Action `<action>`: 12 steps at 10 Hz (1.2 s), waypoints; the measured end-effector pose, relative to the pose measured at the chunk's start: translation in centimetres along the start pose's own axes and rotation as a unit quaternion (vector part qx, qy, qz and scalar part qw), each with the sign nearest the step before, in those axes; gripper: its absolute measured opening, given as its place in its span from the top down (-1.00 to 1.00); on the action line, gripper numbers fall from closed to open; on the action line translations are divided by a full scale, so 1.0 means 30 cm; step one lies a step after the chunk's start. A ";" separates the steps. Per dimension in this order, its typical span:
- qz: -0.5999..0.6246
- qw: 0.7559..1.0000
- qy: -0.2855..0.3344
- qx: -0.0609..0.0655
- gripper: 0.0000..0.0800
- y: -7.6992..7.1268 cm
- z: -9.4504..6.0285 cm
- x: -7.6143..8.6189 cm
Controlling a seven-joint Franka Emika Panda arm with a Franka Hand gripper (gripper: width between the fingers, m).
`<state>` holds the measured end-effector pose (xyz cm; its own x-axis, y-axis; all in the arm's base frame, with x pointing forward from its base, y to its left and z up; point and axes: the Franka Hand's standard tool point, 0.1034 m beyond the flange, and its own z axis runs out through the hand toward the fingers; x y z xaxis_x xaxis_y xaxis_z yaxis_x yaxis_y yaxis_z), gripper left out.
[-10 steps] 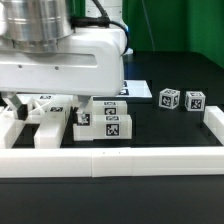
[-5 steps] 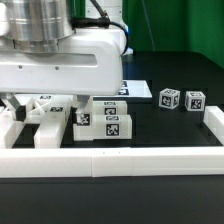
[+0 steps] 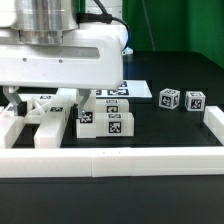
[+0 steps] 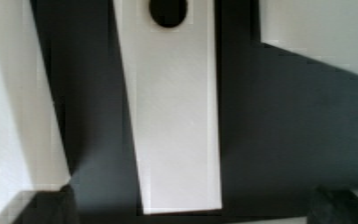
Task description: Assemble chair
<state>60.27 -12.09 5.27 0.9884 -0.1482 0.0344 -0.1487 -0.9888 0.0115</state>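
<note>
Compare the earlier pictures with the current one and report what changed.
The arm turned slightly, staying at about the same height and nearly in place. The end effector stayed open; nothing was taken hold of or let go. The tagged chair part beside the gripper shifted slightly right and back; the two small tagged blocks and the border wall stayed where they were.
</note>
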 end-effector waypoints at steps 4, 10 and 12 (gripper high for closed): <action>0.026 1.000 -0.010 0.004 -0.62 -0.004 -0.006 -0.029; 0.037 0.999 -0.023 0.011 -0.62 -0.016 0.026 -0.107; 0.038 0.999 -0.032 0.016 -0.62 -0.043 0.047 -0.161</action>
<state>55.73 -10.13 3.67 0.9743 -0.2230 -0.0302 -0.2237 -0.9744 -0.0205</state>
